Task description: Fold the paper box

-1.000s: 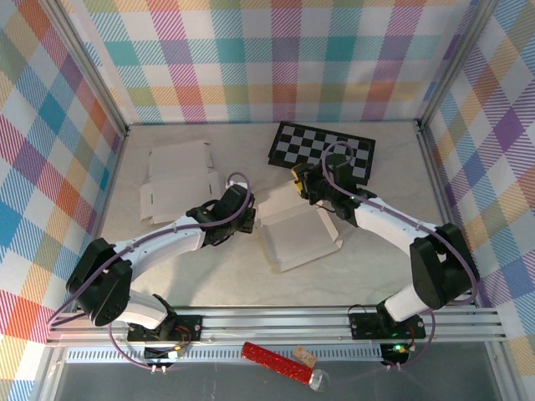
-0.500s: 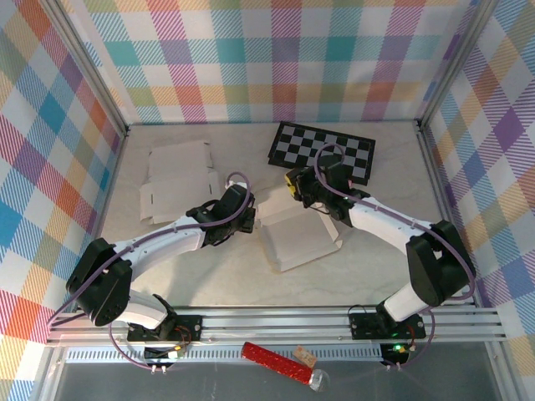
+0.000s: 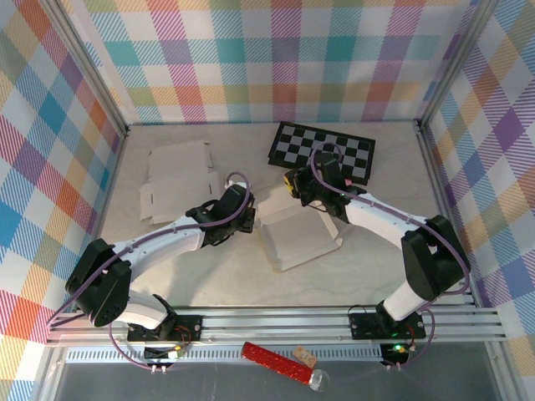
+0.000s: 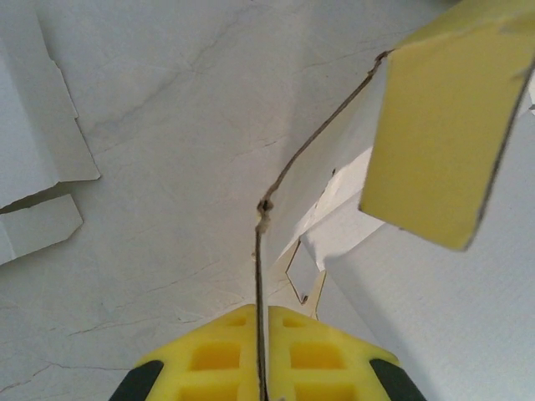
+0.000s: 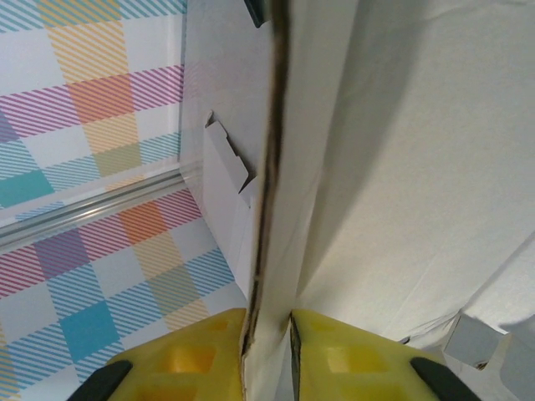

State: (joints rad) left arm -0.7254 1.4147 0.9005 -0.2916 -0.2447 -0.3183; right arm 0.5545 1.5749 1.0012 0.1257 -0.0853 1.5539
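Reaching inward, the left gripper (image 3: 245, 219) pinches one flap and the right gripper (image 3: 294, 184) is closing around another flap of the paper box (image 3: 297, 238), which lies askew at the centre of the table (image 3: 376, 259).

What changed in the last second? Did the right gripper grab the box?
The right gripper shifted slightly left at the far edge of the paper box and is closing its fingers around a raised panel there. The left gripper stayed clamped on the box's left flap; the box, the flat cardboard and the checkerboard did not move.
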